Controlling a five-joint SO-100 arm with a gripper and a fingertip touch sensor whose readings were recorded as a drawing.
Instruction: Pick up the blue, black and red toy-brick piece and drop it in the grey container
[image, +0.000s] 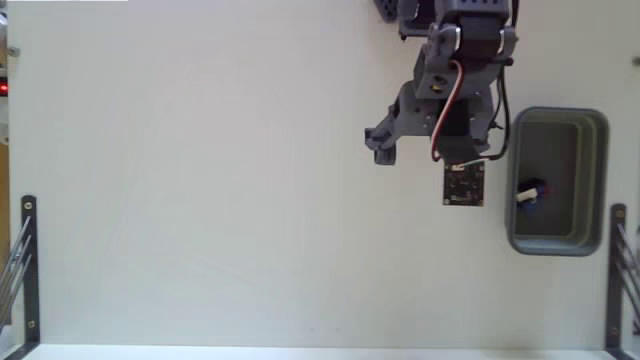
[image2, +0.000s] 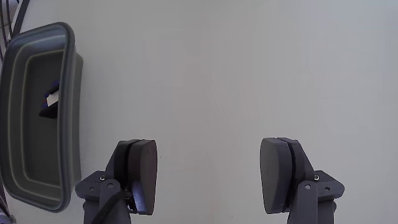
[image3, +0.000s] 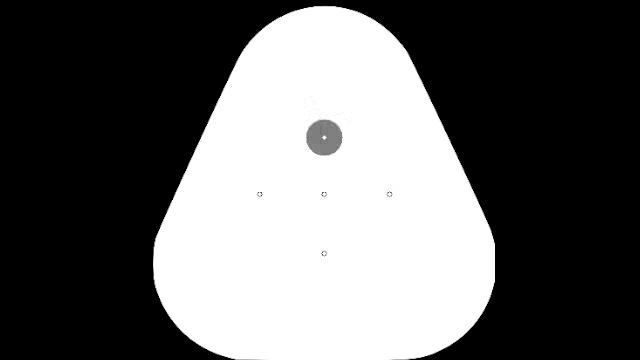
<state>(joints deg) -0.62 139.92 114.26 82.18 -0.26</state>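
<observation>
The gripper is wide open and empty above bare table. To its left in the wrist view, the toy-brick piece lies inside the grey container. A careless sweep that way could knock the container's rim.

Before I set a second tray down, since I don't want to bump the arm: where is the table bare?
In the fixed view the table is bare across the whole left and middle, from the left bracket to the arm. It is crowded on the right: the open tool, the dangling circuit board, and the grey container holding the toy-brick piece.
</observation>
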